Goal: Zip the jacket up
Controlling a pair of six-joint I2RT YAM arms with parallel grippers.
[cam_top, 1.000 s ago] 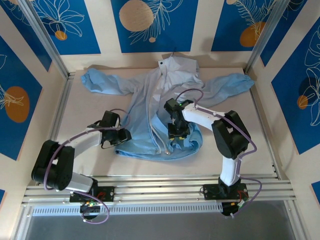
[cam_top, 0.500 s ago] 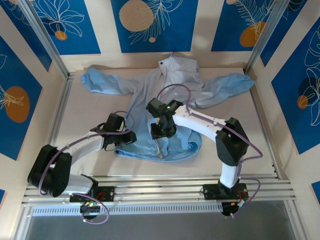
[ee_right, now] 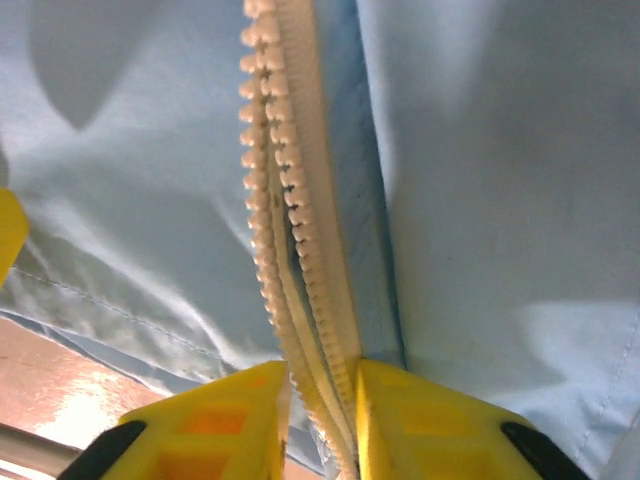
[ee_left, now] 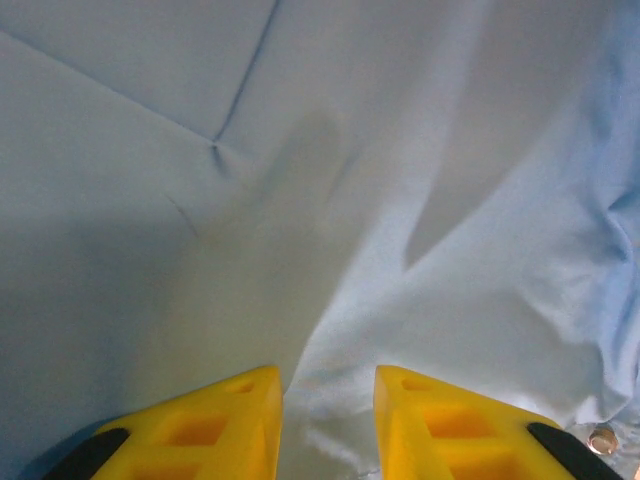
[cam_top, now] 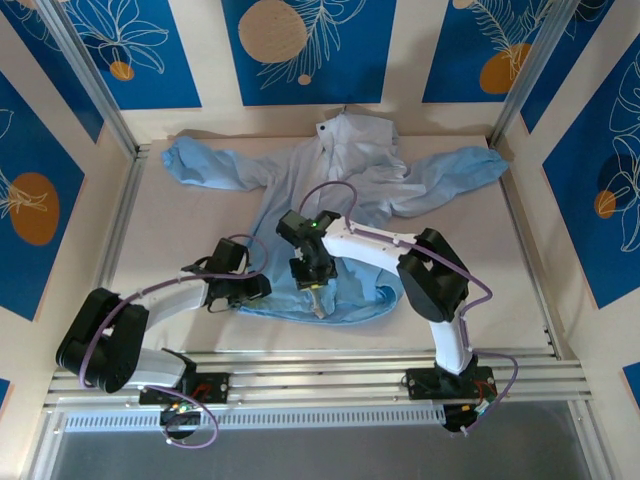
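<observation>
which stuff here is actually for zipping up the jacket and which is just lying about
For the job: jacket; its zipper; right gripper, closing on the zipper; left gripper, part open over the fabric near the hem.

Just there: table; blue patterned wall panels; metal rails at the near edge.

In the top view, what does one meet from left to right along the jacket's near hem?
Left gripper part open over the jacket → right gripper on the zipper → right arm's elbow.
</observation>
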